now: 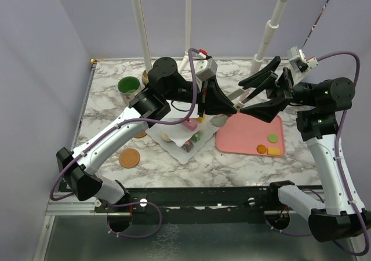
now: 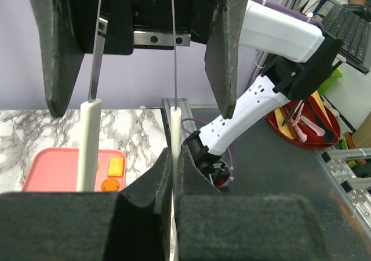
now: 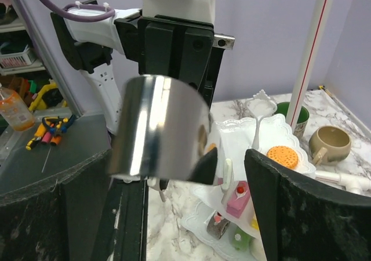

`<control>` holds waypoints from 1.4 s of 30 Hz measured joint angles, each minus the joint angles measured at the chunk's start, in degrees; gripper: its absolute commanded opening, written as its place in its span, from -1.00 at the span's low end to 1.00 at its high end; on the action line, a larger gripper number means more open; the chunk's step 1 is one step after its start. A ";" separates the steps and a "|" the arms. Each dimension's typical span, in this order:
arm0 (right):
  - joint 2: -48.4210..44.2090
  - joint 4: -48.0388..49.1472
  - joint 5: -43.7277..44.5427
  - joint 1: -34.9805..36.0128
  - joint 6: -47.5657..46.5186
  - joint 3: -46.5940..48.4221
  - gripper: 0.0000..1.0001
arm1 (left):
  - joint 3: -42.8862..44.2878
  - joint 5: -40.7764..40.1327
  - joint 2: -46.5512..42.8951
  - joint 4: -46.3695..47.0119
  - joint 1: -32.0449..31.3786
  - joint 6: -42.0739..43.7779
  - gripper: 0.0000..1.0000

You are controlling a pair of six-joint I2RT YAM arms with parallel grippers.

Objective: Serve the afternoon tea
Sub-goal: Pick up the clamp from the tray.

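The white tiered stand stands mid-table with small pastries on its wavy plates. My left gripper is up high to the right of it, and the left wrist view shows that gripper shut on a thin white rod. A second white rod on the left is joined to a metal blade. My right gripper is open just right of the stand. In the right wrist view the stand holds an orange biscuit and a pink cake. The green-lined mug and beige mug sit at the back left.
A pink tray with three small pieces lies right of the stand. A brown coaster lies front left, another partly under my left arm. A blurred shiny metal piece fills the space between my right jaws. White poles rise at the back.
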 measured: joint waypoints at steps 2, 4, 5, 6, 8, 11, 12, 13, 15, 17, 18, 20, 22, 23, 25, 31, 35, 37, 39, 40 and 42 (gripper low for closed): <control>0.57 -0.02 0.02 0.81 -0.04 0.00 0.82 | 0.00 -0.07 0.04 0.00 -0.15 0.22 -1.00; 1.16 -0.26 0.07 1.42 -0.31 0.00 0.73 | 0.68 -0.09 0.24 -0.07 -0.24 0.42 -1.00; 1.40 -0.61 0.09 1.60 -0.59 0.00 0.68 | 1.07 -0.11 0.33 -0.02 -0.24 0.52 -1.00; 1.64 -0.98 0.13 1.75 -0.85 0.00 0.62 | 1.38 -0.11 0.33 -0.02 -0.24 0.63 -1.00; 1.97 -2.03 0.26 1.88 -1.38 0.00 0.50 | 1.92 -0.11 0.33 0.04 -0.24 0.76 -1.00; 2.21 -3.76 1.16 1.99 -2.27 0.04 0.27 | 2.34 -0.13 0.33 0.00 -0.28 1.01 -1.00; 2.23 -4.22 1.38 2.03 -2.47 0.13 0.26 | 2.34 -0.33 0.33 -0.02 -0.35 1.11 -1.00; 2.23 -4.70 1.64 2.05 -2.64 0.33 0.25 | 2.34 -0.55 0.35 -0.02 -0.33 1.27 -1.00; 2.32 -5.20 2.03 2.12 -2.60 0.87 0.20 | 2.34 -0.98 0.35 0.00 -0.33 1.51 -1.00; 2.60 -4.92 2.25 2.16 -2.03 1.53 0.15 | 2.34 -1.18 0.35 0.17 -0.44 1.79 -1.00; 2.73 -4.66 2.27 2.19 -1.64 1.73 0.13 | 2.34 -1.38 0.35 0.24 -0.50 1.88 -1.00; 3.04 -4.09 2.25 2.19 -0.63 1.97 0.12 | 2.34 -1.79 0.35 0.39 -0.52 2.16 -1.00; 3.41 -3.32 2.23 2.19 0.46 2.10 0.06 | 2.34 -2.36 0.35 0.57 -0.52 2.60 -1.00; 3.54 -2.97 2.23 2.21 0.94 2.10 0.01 | 2.34 -2.56 0.35 0.59 -0.52 2.71 -1.00; 3.78 -2.43 2.21 2.49 1.70 2.10 -0.06 | 2.34 -2.91 0.35 0.59 -0.50 2.86 -1.00; 3.93 -2.19 2.19 3.32 2.08 2.27 -0.27 | 2.34 -3.82 0.35 0.55 -0.50 3.28 -1.00; 3.80 -3.45 2.19 3.52 1.25 2.73 -0.47 | 2.43 -4.68 0.35 0.26 -0.50 4.39 -0.67; 3.65 -4.07 2.67 3.56 0.39 2.80 -0.56 | 2.84 -5.25 0.35 -0.59 -0.50 5.18 -0.57; 3.43 -4.70 3.65 3.58 -0.31 2.82 -0.61 | 3.65 -5.68 0.35 -2.38 -0.59 6.16 -0.35; 3.37 -4.83 4.13 3.58 -0.61 2.82 -0.63 | 3.85 -5.90 0.35 -2.71 -0.63 6.49 -0.29; 3.32 -4.87 5.09 3.58 -1.18 2.82 -0.68 | 4.33 -6.08 0.35 -3.54 -0.90 6.95 -0.13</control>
